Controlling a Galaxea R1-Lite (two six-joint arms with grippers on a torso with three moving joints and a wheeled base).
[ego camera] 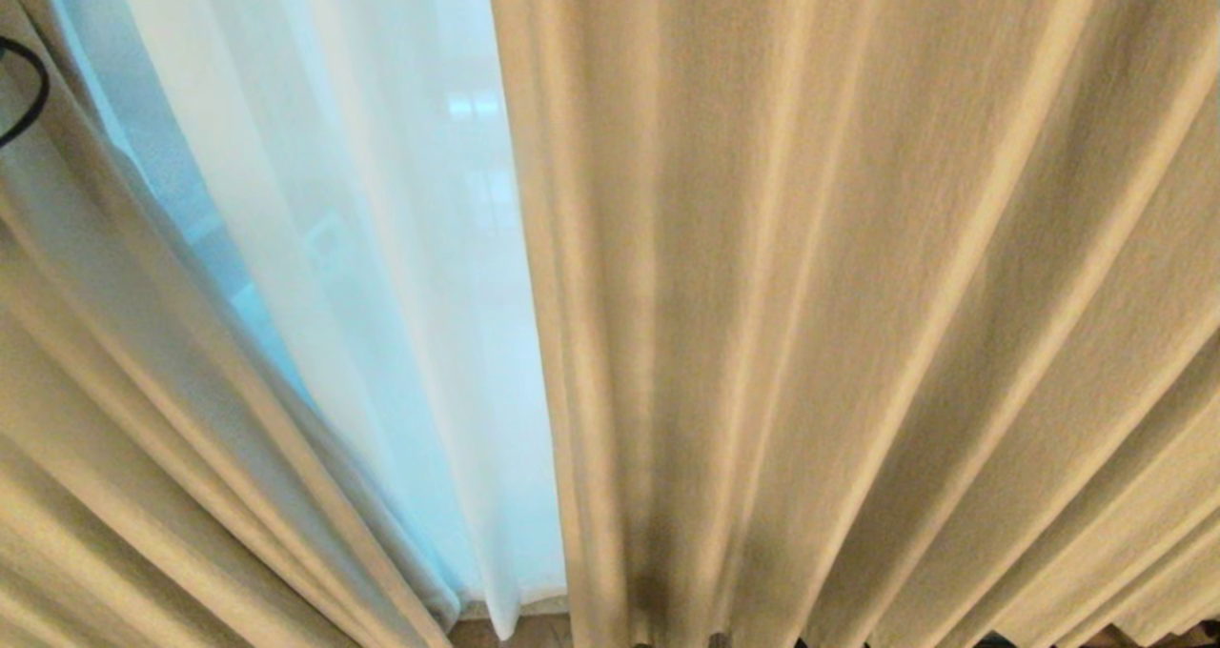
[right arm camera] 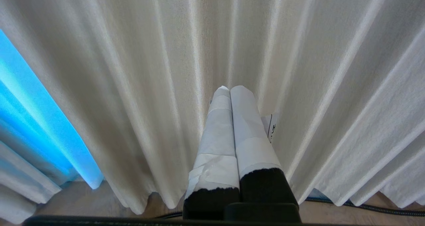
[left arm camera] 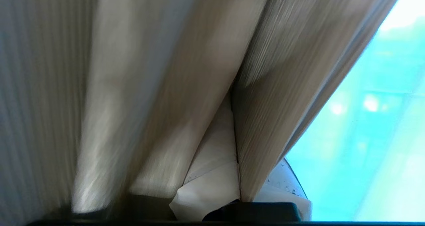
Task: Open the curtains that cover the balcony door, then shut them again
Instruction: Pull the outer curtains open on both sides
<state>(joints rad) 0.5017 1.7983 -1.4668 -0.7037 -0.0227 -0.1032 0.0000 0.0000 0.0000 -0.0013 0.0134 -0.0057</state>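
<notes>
A home, by the look of it: floor-length pleated cream drapes [ego camera: 858, 295] beside a sheer white panel [ego camera: 381, 276] glowing with daylight, hanging down to a wood floor [right arm camera: 83, 199].

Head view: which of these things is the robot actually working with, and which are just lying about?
Part of the job:
- cream-beige drapes, two panels with a gap between them
- sheer white panel showing in that gap
- left tool, shut on a fold of drape

Just there:
- right tool, shut, holding nothing
- black cable on the wooden floor
</notes>
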